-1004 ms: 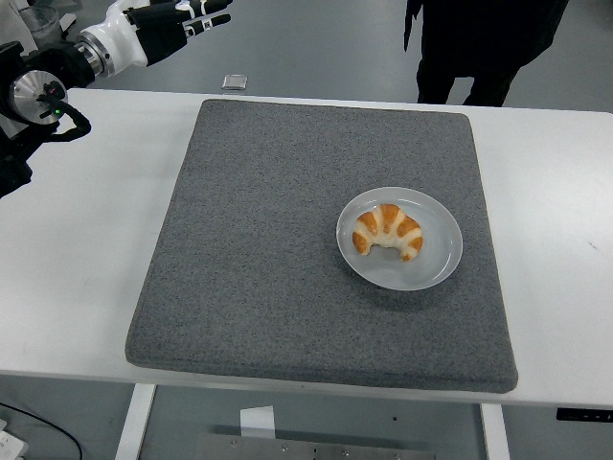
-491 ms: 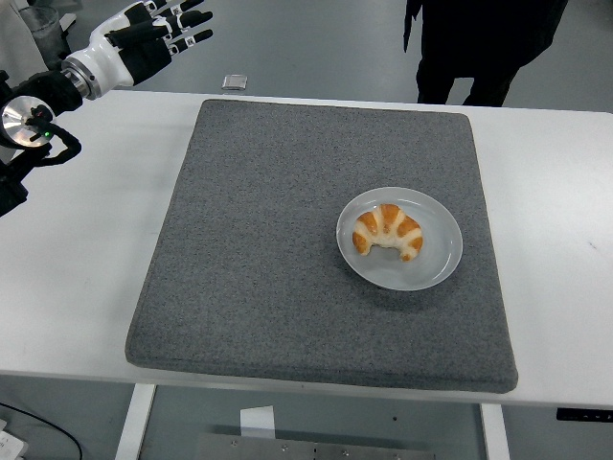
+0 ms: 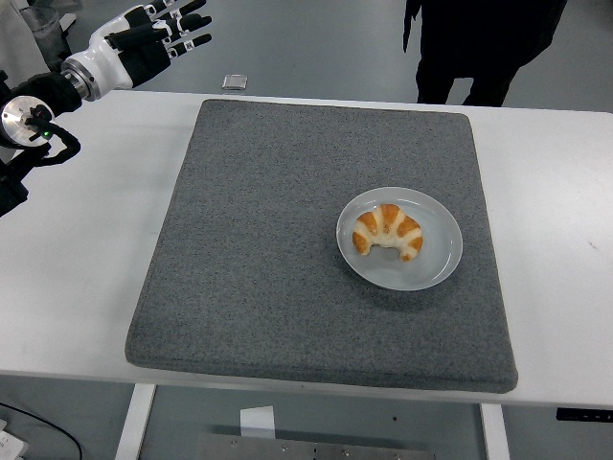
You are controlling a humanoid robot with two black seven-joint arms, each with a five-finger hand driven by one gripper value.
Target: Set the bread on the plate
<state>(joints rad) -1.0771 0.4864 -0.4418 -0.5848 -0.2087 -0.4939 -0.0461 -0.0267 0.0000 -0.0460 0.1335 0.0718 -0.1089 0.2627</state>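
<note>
The bread (image 3: 387,231), a crescent-shaped roll striped gold and pale, lies on the plate (image 3: 436,269), a little left of the plate's centre, with its curved back toward the far side and its two tips pointing toward me. It rests fully inside the rim and touches nothing else. The plate sits on the right half of the grey mat (image 3: 259,259), which covers most of the white table (image 3: 77,278); the near part of the mat in front of it is bare.

Neither plate nor bread has shifted over the last second, so I judge the placing done and the bread settled where it belongs.

What has changed is my left hand (image 3: 158,38). A second ago it hung beyond the table's far left corner with the forearm higher over the table; since then it has drawn slightly further left and down, and in the last half second it has hardly moved at all. Its fingers are spread and hold nothing. I read this as the end of my retreat: the arm is well apart from the plate and clear of the mat.

My right hand does not show. Past the far edge, a person (image 3: 484,43) in dark clothes stands on the grey floor.
</note>
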